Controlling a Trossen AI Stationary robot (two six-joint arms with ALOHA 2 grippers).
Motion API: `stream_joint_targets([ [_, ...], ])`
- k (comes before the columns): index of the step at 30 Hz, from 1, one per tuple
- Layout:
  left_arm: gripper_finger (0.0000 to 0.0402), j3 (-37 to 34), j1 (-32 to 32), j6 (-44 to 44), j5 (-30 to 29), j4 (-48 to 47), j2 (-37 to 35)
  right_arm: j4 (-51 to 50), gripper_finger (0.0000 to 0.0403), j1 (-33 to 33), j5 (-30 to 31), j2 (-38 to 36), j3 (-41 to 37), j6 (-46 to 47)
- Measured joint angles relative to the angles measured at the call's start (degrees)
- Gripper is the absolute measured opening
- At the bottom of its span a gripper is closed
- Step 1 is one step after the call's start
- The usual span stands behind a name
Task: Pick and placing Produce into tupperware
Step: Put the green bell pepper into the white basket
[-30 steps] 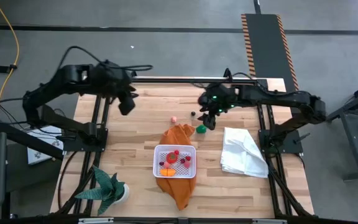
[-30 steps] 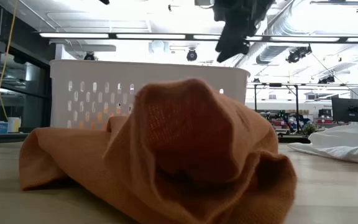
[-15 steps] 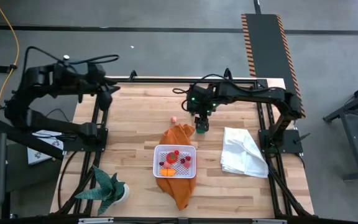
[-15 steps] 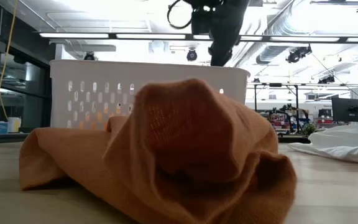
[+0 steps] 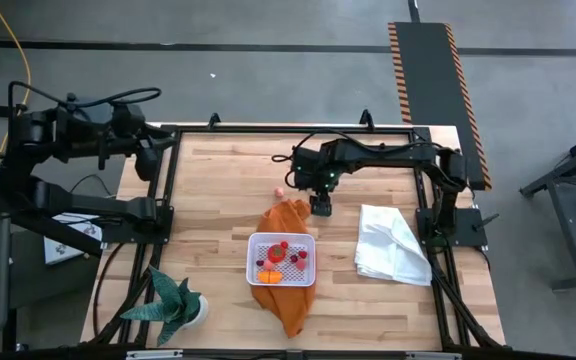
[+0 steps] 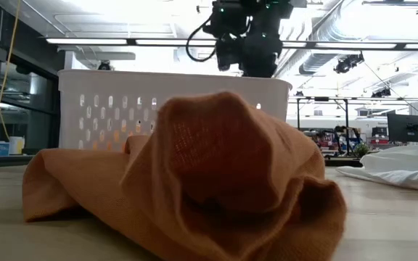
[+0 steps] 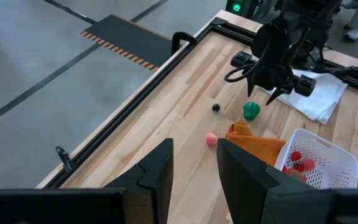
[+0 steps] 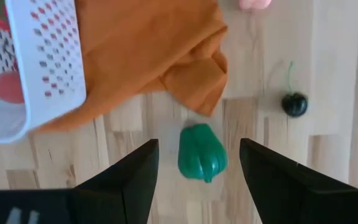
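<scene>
The right gripper (image 8: 199, 163) hangs just above the small green toy pepper (image 8: 202, 152), its two dark fingers (image 8: 127, 180) spread wide, one on each side of the pepper and not touching it, so it grasps nothing. In the right wrist view the pepper lies on the bare wooden table (image 8: 328, 74), its long axis running straight out along the line between the fingers. It is just beside the free corner of the crumpled orange cloth (image 8: 148, 43) but apart from it.

A small dark round toy fruit with a thin green stem (image 8: 294, 103) lies near the pepper on the side away from the container, its stem pointing away from the gripper. A pink toy piece (image 7: 211, 139) rests at the cloth's far edge.

The white perforated plastic container (image 5: 282, 258) sits on the orange cloth towards the table's front and holds several red pieces and an orange one (image 5: 269, 276).

The left gripper (image 7: 193, 171) waits high over the table's left rear corner, its fingers part-way apart and empty.

A rumpled white cloth (image 5: 392, 243) lies to the right, and a green spiky potted plant (image 5: 175, 301) stands at the front left. No writing or label can be read.
</scene>
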Motion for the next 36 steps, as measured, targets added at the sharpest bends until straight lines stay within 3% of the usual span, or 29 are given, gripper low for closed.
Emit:
stream_joint_targets([
  [36,0.0111,0.0,0.0,-1.66,0.02,-0.75,-0.99,12.3,0.0216,-0.07,0.59,-0.02,-17.08,-3.23],
])
